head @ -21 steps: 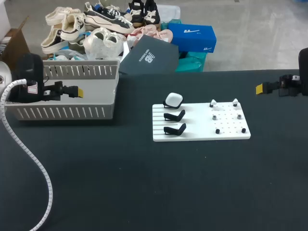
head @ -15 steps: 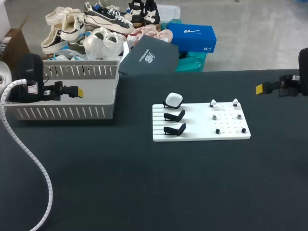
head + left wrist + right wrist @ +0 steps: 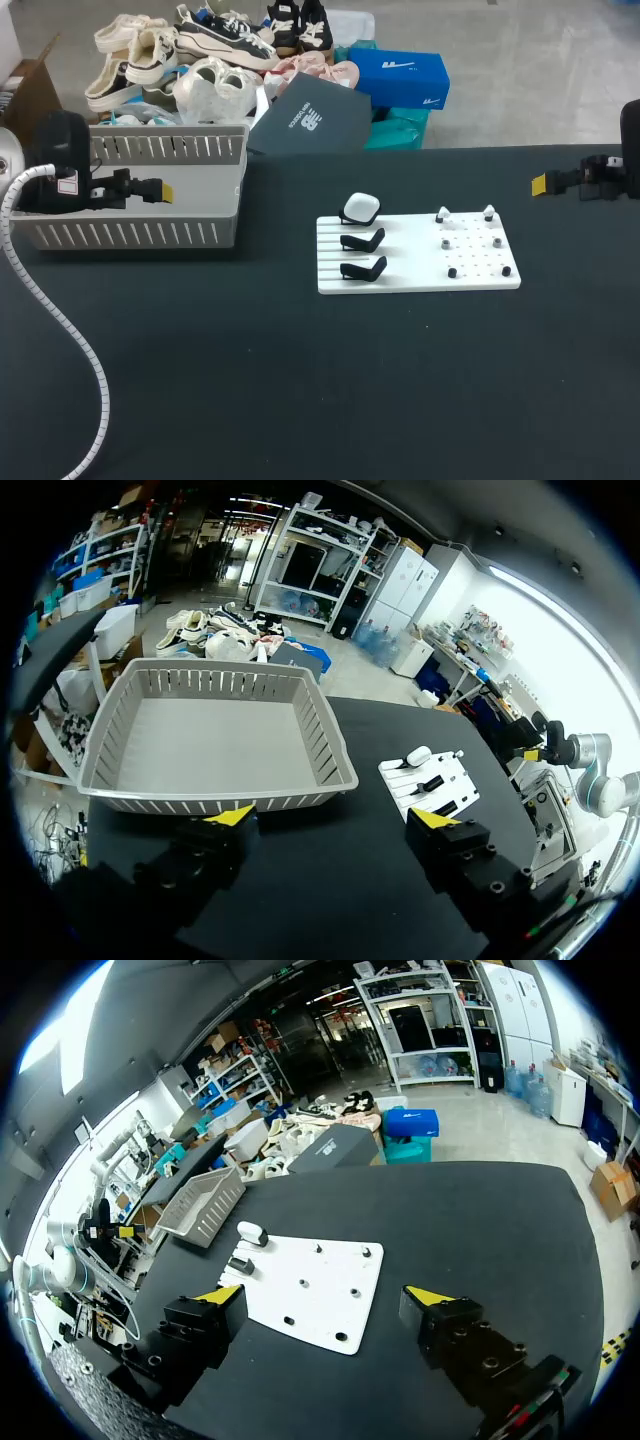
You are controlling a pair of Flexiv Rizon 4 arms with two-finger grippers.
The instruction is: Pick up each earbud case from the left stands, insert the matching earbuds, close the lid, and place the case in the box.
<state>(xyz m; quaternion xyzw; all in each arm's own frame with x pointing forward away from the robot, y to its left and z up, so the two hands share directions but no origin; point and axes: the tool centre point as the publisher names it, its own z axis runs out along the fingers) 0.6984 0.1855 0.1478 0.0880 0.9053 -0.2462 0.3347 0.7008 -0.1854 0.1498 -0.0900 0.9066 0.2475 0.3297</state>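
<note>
Left claw (image 3: 333, 817) and right claw (image 3: 322, 1294) hang open, earbud case (image 3: 361, 208) on board (image 3: 410, 268).

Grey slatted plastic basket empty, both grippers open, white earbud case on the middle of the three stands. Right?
Not quite: the head view shows the white earbud case at the rear of the row, with the middle black stand bare. The grey slatted plastic basket is empty, and the left gripper and right gripper are open.

Head camera overhead, behind; both wrist cameras share white board (image 3: 410, 262).
</note>
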